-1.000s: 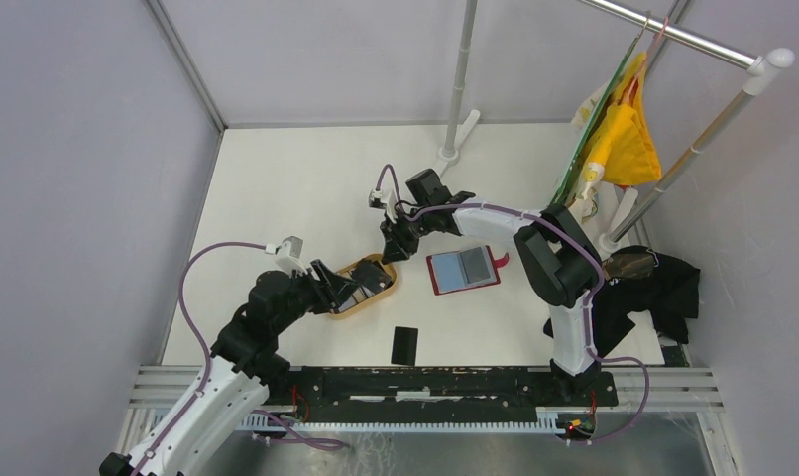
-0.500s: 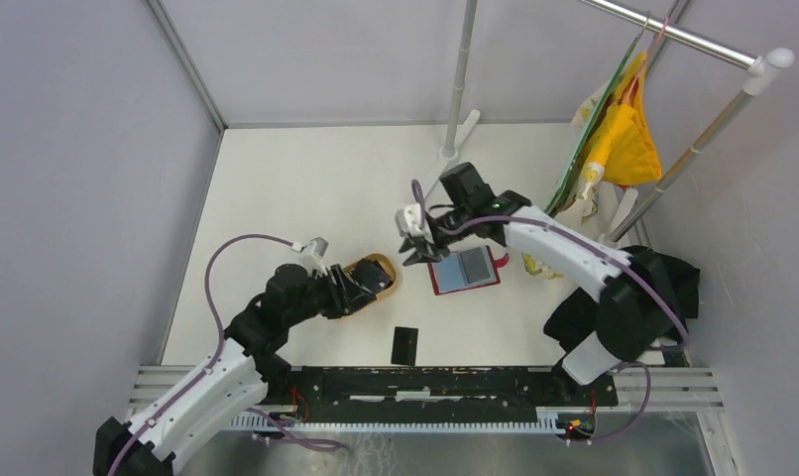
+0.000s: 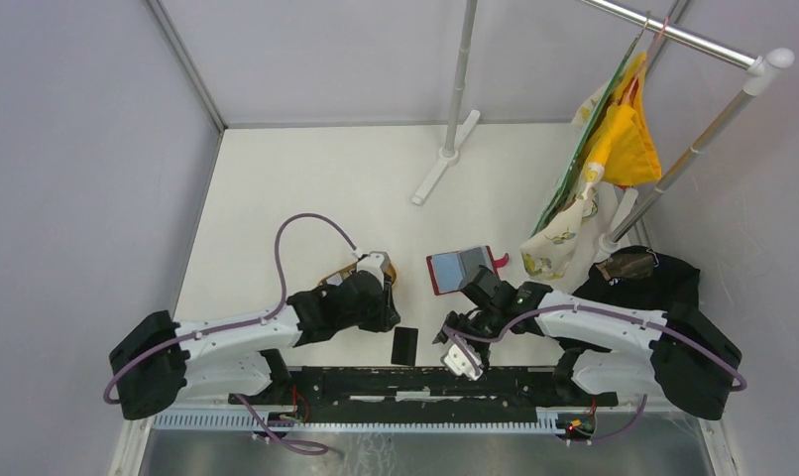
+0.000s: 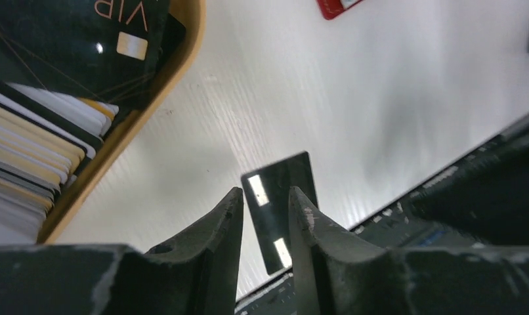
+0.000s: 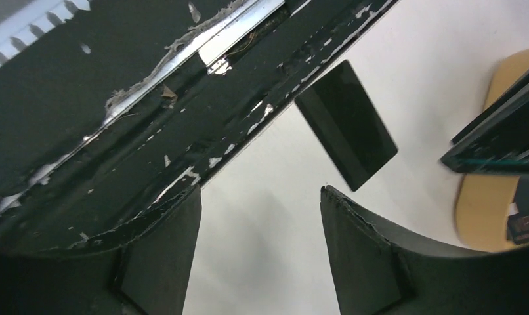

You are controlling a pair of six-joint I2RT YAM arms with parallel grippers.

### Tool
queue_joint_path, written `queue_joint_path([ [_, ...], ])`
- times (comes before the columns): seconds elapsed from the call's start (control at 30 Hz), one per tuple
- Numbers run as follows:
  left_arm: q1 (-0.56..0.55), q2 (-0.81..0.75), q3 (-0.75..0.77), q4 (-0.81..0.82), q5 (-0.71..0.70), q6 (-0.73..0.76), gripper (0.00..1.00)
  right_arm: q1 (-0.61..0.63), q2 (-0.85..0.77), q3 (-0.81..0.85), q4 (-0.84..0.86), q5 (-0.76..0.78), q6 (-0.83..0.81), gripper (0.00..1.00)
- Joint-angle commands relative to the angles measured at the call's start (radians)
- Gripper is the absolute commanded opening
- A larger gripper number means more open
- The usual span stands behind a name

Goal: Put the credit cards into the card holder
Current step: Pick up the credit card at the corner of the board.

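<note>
A black credit card (image 3: 404, 344) lies flat on the white table by the near rail. My left gripper (image 3: 386, 317) hovers just left of it. In the left wrist view the black credit card (image 4: 281, 210) shows through the narrow gap of the left gripper (image 4: 263, 197), which is open and holds nothing. More credit cards (image 4: 32, 157) are stacked in the tan tray (image 4: 153, 98). The red card holder (image 3: 462, 270) lies open behind. My right gripper (image 3: 453, 332), right of the card, stands wide open and empty (image 5: 260, 193), with the card (image 5: 346, 125) ahead of it.
The black base rail (image 3: 425, 382) runs along the near edge, close to both grippers. A white pole stand (image 3: 445, 159) is at the back. A rack with yellow fabric (image 3: 624, 139) and a black cloth (image 3: 663, 288) are on the right.
The left gripper left the tray and moved right toward the loose black card, its jaws narrowing. The right arm swung from beside the card holder down to the near edge and opened wide.
</note>
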Motion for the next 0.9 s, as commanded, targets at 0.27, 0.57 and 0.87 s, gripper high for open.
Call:
queue_joint_path([
  [0.27, -0.064, 0.331, 0.189, 0.089, -0.147, 0.195, 0.3, 0.253, -0.006, -0.015, 0.276, 0.237, 0.148, 0.7],
  [0.57, -0.081, 0.387, 0.188, 0.025, -0.123, 0.16, 0.19, 0.344, 0.036, -0.019, 0.329, 0.331, 0.192, 0.65],
  [0.87, -0.119, 0.356, 0.157, -0.024, -0.12, 0.111, 0.18, 0.448, 0.097, 0.011, 0.354, 0.457, 0.237, 0.67],
])
